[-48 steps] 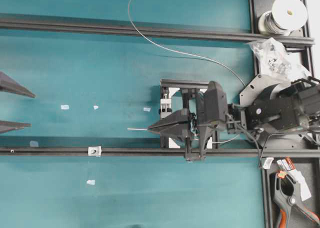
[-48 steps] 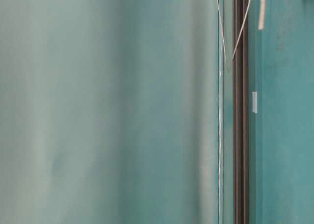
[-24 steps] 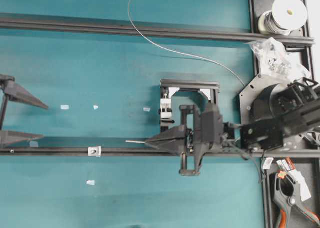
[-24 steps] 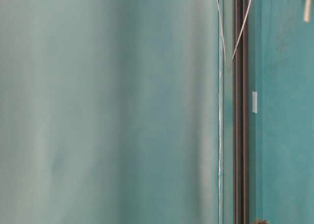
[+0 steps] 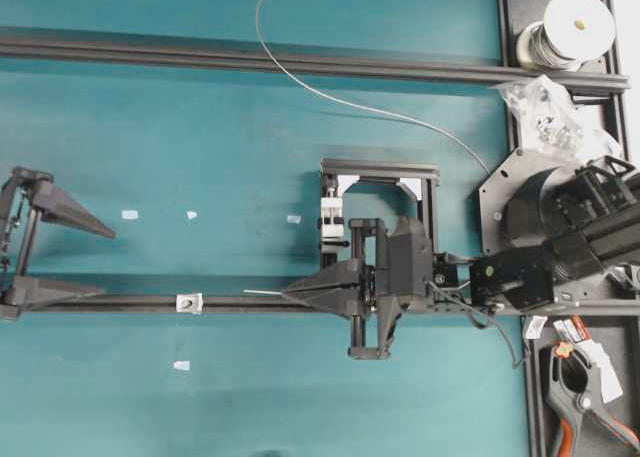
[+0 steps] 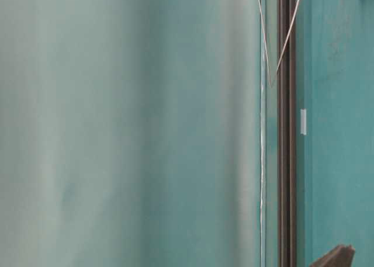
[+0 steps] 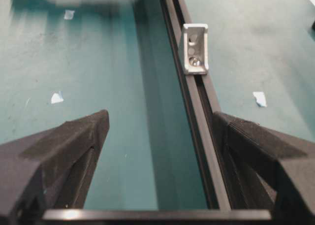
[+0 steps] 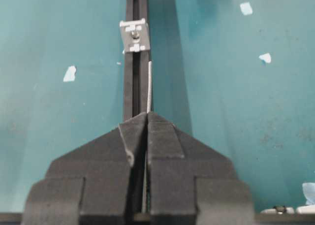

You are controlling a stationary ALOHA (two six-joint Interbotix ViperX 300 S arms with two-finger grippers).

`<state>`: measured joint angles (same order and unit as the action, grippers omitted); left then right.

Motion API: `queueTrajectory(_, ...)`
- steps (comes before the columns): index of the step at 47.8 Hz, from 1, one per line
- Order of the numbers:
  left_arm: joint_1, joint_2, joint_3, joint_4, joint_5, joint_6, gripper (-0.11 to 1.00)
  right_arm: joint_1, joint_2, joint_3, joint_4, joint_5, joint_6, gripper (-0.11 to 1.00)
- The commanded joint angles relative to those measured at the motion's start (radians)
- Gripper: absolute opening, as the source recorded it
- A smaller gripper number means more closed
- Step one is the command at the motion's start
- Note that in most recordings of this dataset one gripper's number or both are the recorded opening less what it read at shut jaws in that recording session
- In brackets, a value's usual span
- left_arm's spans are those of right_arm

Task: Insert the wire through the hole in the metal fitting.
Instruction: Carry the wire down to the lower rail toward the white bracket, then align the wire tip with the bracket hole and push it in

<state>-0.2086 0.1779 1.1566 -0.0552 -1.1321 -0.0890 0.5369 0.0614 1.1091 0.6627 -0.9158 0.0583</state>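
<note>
Black fingers of the right gripper [image 5: 290, 294] are pressed together on the wire [image 8: 149, 87], whose straight end pokes out towards the metal fitting [image 5: 188, 302] on the dark rail [image 5: 240, 302]. The left gripper [image 5: 105, 262] gapes wide, holding nothing. Since a second ago both have moved closer to the fitting. No writing is legible.

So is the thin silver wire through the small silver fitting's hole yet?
Not yet. The wire tip ends short of the fitting, held in the shut right gripper.
</note>
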Motion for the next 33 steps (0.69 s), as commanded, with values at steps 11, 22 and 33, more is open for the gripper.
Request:
queueTrajectory(11,-0.026,0.005,-0.031,-0.003,-0.012,-0.002,0.80,0.006,0.008,-0.029,-0.002,0.008,-0.002,-0.01)
queueTrajectory(22,-0.032,0.012,-0.041,-0.003,-0.011,-0.002,0.79,0.006,0.026,-0.051,-0.002,0.023,-0.002,-0.01)
queueTrajectory(33,-0.031,0.015,-0.048,-0.003,-0.009,-0.002,0.79,0.006,0.037,-0.054,-0.002,0.021,-0.003,-0.01)
